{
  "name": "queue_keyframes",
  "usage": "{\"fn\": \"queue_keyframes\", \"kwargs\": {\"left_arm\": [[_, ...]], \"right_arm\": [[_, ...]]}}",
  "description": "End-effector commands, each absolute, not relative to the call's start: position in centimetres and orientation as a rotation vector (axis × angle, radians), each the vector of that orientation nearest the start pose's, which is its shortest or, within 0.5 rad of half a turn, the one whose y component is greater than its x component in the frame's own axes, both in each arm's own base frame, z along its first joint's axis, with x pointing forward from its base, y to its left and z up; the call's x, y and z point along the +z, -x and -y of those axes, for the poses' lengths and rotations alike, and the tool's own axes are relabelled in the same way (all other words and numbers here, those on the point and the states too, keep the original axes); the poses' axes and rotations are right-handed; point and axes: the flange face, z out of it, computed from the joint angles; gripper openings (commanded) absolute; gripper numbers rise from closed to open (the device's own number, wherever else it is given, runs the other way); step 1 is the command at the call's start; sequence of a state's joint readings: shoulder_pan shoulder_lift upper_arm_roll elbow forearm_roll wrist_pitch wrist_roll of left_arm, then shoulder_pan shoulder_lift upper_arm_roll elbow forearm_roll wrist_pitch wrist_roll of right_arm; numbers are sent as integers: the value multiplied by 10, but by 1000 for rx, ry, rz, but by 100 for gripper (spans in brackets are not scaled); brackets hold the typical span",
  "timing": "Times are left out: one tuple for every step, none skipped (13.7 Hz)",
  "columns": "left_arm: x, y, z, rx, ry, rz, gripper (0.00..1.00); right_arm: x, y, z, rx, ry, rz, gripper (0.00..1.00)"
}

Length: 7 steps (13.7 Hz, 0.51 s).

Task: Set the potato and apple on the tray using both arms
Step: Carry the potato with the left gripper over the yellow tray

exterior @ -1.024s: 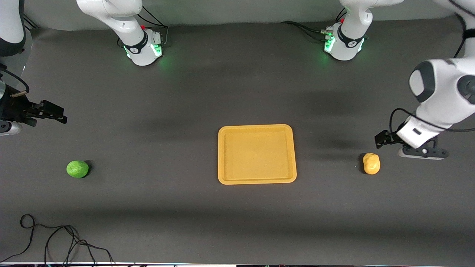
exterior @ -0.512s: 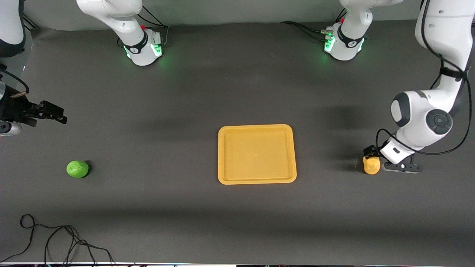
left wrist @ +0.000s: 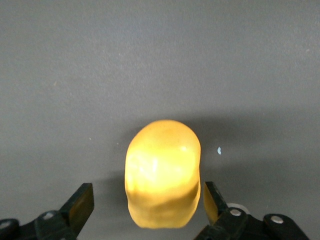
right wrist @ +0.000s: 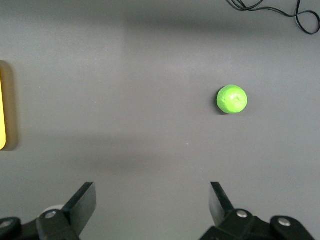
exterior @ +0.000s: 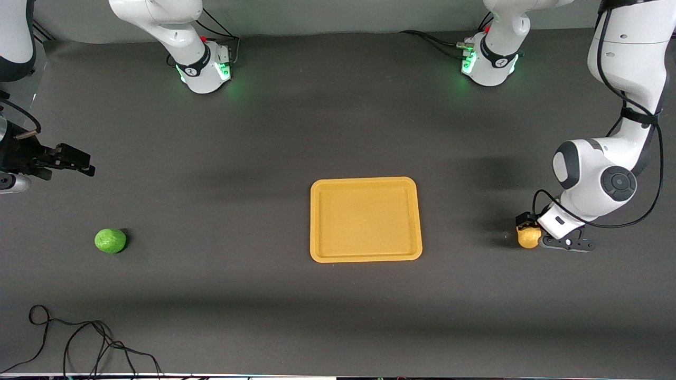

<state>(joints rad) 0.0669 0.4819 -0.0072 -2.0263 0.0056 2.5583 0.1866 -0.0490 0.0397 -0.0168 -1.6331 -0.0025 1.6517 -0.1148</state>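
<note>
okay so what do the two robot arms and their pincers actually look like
Both arms are glossy white with dark grey round joint caps, and loose black cables loop along the left arm. Each base glows green, with a black band. The left pincer and right pincer are black, with two flat fingers on bracket mounts fixed by silver screws.

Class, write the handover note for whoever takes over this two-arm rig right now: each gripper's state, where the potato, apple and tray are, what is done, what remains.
Left gripper: open, still coming down above the table, fingers either side of the potato, one finger with a clear gap; no grip yet.
Right gripper: open, waiting above bare table at the right arm's end.
Potato: on the table toward the left arm's end.
Apple: on the table toward the right arm's end, untouched.
Tray: mid-table, holding nothing.
Done: left arm positioned over potato.
Left: grasp potato, fetch apple, place both on tray.
</note>
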Motion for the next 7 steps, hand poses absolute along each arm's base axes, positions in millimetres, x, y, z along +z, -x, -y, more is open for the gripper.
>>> {"fn": "queue_keyframes", "kwargs": {"left_arm": [[198, -616, -37, -75, 3132, -229, 92], [195, -618, -37, -75, 3132, -229, 92], [197, -622, -36, -83, 3134, -229, 86], [196, -623, -34, -86, 3135, -231, 68], [196, -623, -35, -84, 3136, -229, 46], [200, -623, -34, -86, 3135, -231, 34], [206, -624, -33, -93, 3136, -226, 23]], "right_arm": [[581, -572, 37, 42, 3151, 52, 100], [582, -572, 36, 40, 3151, 55, 100], [583, -571, 34, 38, 3151, 59, 100], [583, -571, 35, 35, 3151, 57, 100], [584, -571, 36, 33, 3151, 55, 100], [584, -571, 36, 33, 3151, 55, 100], [586, -571, 36, 28, 3151, 55, 100]]}}
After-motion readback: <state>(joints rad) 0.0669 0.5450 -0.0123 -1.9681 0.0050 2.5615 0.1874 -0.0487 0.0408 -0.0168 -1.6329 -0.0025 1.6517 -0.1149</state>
